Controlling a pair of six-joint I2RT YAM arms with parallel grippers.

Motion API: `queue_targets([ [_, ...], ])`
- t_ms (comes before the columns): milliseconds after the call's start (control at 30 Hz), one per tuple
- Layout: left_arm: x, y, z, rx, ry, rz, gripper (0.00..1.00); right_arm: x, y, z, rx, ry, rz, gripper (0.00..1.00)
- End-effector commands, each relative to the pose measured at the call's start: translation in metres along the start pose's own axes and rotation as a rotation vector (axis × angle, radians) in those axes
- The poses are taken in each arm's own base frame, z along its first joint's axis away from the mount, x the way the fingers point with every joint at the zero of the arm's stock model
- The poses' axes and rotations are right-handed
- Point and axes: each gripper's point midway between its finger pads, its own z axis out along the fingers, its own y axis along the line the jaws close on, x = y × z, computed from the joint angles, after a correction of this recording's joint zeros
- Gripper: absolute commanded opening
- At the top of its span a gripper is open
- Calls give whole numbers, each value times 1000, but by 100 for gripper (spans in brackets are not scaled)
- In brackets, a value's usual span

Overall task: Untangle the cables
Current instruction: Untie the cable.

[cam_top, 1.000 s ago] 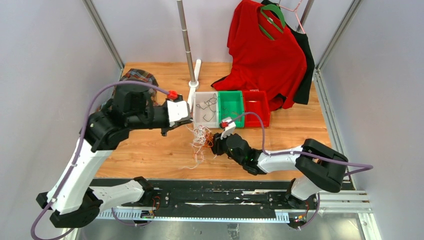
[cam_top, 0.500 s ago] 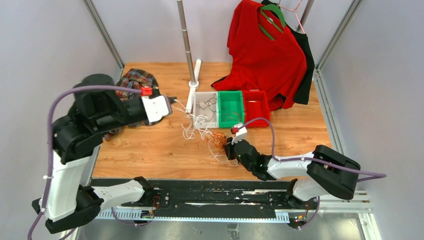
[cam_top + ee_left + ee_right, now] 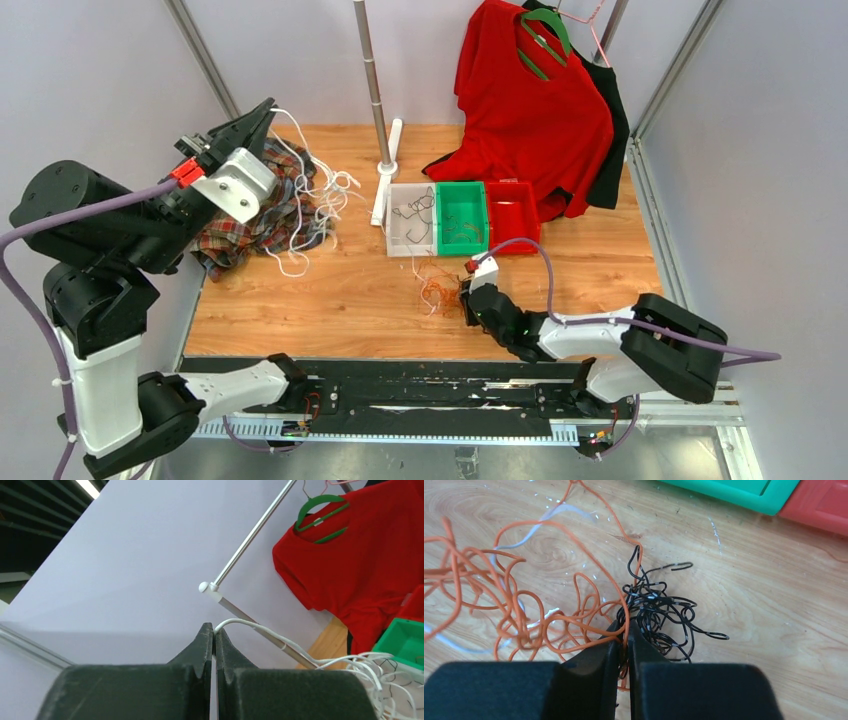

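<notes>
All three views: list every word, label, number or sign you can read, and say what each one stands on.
No text can be read in any view.
Green hanger: it carries a small pale sticker, too small to read.
Red shirt and green bin: no lettering shows.
</notes>
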Motion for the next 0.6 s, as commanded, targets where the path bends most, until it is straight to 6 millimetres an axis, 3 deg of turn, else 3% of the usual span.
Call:
queue_targets([
  [0,-2,-6,-1,12,-27,-11,0,-24,0,-8,-1,-25,-16,10],
  [133,22,-51,-5,134,18,-71,0,-71,18,-24,-74,-88,-47,28],
  [300,42,-105,-15,304,53,-144,0,-133,43,-56,-206,-187,-72,65],
  [400,51,-136,-22,408,71,-189,0,-169,58,-79,-291,-263,-81,67],
  [567,70,-163,-24,469,127,-230,1,-224,94,-117,-462,-384,-121,68],
])
